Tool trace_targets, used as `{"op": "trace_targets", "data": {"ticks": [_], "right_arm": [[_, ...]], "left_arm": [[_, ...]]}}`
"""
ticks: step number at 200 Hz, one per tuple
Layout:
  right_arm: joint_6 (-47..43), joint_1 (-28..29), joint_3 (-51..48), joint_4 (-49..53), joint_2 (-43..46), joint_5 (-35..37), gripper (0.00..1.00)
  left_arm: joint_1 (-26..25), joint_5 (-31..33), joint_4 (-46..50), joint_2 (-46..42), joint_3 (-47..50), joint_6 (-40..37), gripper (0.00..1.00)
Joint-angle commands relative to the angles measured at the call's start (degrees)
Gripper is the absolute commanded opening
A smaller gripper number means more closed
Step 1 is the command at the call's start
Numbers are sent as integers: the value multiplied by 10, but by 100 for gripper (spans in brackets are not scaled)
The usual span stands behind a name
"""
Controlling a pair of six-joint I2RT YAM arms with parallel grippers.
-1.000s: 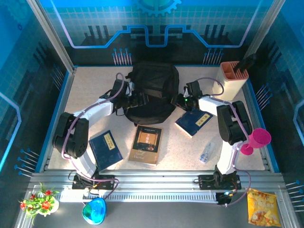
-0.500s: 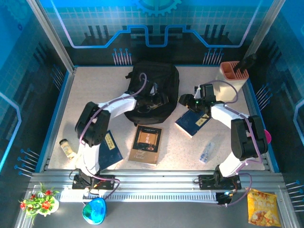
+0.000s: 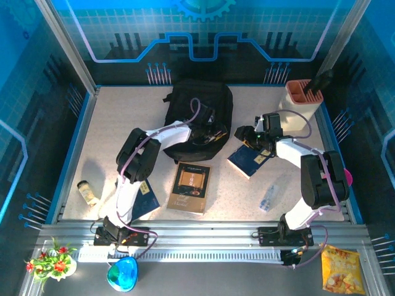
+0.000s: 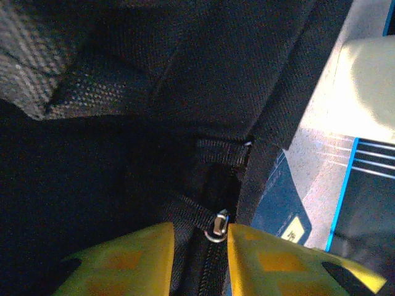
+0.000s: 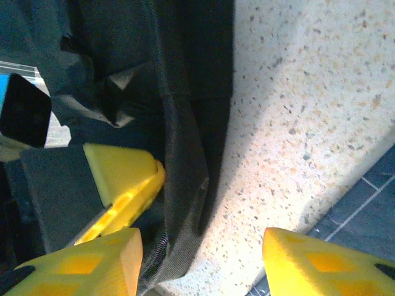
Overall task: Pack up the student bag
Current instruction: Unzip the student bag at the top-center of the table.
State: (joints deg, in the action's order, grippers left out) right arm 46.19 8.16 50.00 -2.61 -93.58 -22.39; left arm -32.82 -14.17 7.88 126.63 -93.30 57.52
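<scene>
The student bag (image 3: 196, 111), a black fabric backpack, lies at the back middle of the table. My left gripper (image 3: 213, 131) reaches across its lower right part. In the left wrist view its yellow fingers (image 4: 271, 265) stand narrowly apart around the bag's zipper track, with the metal zipper pull (image 4: 217, 227) between them against the right finger. My right gripper (image 3: 242, 133) sits at the bag's right edge. In the right wrist view it (image 5: 203, 265) is open wide, and the bag's fabric edge (image 5: 182, 203) lies between the fingers, close to the left one.
A blue book (image 3: 252, 157) lies under the right arm, a brown book (image 3: 191, 187) in front of the bag, and another blue book (image 3: 143, 192) at the left. There is a small jar (image 3: 87, 192) at the left, a clear bottle (image 3: 268, 197) at the right and a beige holder (image 3: 302, 102) at the back right.
My left arm has swung right across the bag to its lower right part and its jaws have narrowed onto the zipper. My right gripper has shifted a little right, staying at the bag's edge.
</scene>
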Motion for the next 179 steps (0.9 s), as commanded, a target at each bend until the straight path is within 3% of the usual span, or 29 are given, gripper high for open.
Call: {"op": "trace_targets", "data": {"ticks": [1, 94, 138, 179], "right_arm": [[13, -7, -11, -18, -7, -21, 54], [24, -7, -20, -21, -9, -18, 53], [27, -7, -21, -26, -11, -22, 53], [29, -8, -21, -26, -13, -24, 53]], "left_arm": [[-8, 29, 40, 21, -40, 28, 27], [-25, 111, 149, 37, -86, 39, 29], [-26, 97, 155, 59, -114, 48, 40], [-30, 110, 210, 93, -172, 24, 40]]}}
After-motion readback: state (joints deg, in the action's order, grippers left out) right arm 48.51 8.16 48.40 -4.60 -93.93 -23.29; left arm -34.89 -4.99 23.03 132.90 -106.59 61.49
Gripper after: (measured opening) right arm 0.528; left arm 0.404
